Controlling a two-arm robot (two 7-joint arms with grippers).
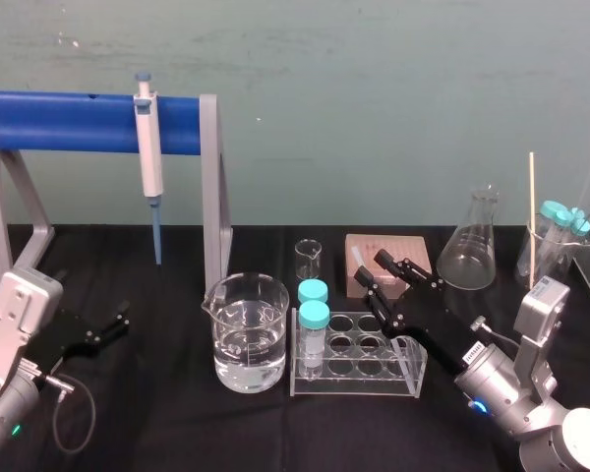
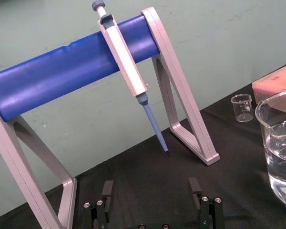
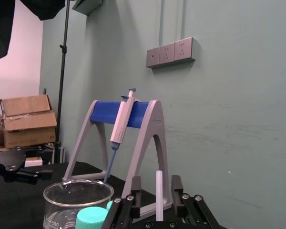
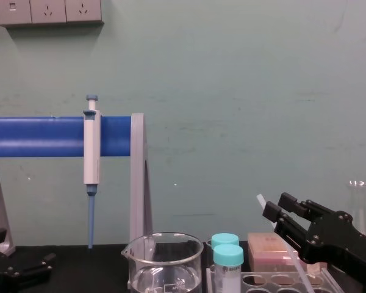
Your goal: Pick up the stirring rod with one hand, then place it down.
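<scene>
Two grippers, nothing in hand. Right gripper (image 1: 371, 267): reaches forward over the right half of the black table (image 1: 177, 433), above the far end of the clear tube rack (image 1: 409, 366) and just in front of the pink block (image 1: 413, 251). Its two black fingers are partly open, with a gap on both sides of the stirring rod (image 3: 158, 191). The rod is a thin translucent white stick, loose between the finger pads, with its blunt upper end standing clear above them. In the chest view it leans, top end toward the robot's left, and its lower part slants down toward the rack; whether it touches the rack cannot be told. Left gripper (image 2: 151, 187): low at the left edge of the table, fingers spread well apart, holding nothing, facing the blue-barred stand (image 1: 59, 120) where the pipette (image 1: 149, 147) hangs. Other items: large beaker (image 1: 246, 334) of clear liquid just beside the rack; two teal-capped tubes (image 1: 314, 324) upright in the rack's left end; conical flask (image 1: 469, 246) to the right of the block.
</scene>
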